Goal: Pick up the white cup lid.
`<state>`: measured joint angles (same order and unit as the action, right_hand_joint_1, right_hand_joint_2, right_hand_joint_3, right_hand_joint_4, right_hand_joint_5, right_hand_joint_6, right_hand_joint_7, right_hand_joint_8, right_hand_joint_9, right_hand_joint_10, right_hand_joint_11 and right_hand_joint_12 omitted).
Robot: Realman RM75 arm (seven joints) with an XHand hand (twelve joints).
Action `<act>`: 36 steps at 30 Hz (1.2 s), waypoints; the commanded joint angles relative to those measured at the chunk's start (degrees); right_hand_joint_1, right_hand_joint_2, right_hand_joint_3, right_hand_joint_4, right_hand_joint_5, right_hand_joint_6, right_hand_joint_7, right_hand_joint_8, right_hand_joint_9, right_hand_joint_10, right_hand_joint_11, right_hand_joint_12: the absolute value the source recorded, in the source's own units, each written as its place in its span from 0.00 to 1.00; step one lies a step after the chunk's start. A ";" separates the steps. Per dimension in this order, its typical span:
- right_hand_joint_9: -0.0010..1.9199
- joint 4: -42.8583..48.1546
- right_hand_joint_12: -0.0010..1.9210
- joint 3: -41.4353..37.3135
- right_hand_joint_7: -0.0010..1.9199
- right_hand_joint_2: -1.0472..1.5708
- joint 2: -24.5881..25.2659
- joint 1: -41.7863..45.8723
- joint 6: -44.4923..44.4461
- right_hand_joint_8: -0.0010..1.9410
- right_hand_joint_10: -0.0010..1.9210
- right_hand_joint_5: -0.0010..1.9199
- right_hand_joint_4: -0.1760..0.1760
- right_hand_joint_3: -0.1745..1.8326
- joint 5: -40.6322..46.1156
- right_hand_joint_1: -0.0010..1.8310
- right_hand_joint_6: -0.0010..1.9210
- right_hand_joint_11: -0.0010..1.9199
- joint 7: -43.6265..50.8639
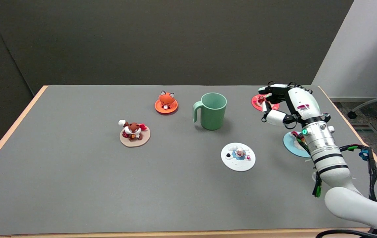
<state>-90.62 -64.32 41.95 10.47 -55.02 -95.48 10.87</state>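
The white cup lid (pixel 238 156), a flat disc with a small figure on a blue patch, lies on the grey table (pixel 76 185) right of centre. My right hand (pixel 284 104) hovers above the table to the lid's upper right, well apart from it. Its fingers are spread and hold nothing. The hand partly covers a red lid behind it.
A green mug (pixel 211 110) stands behind the white lid. A red lid (pixel 261 101) sits by my hand, a blue lid (pixel 294 144) is half hidden by my forearm. An orange fox lid (pixel 166 101) and a tan squirrel lid (pixel 134 133) lie to the left.
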 commanded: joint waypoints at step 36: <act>0.48 -8.50 0.60 1.03 0.42 0.70 -3.25 8.63 18.17 0.11 0.13 0.38 0.87 0.53 -8.71 0.47 0.11 0.22 15.19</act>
<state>-100.68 -64.83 39.32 19.80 -40.71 -101.86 21.47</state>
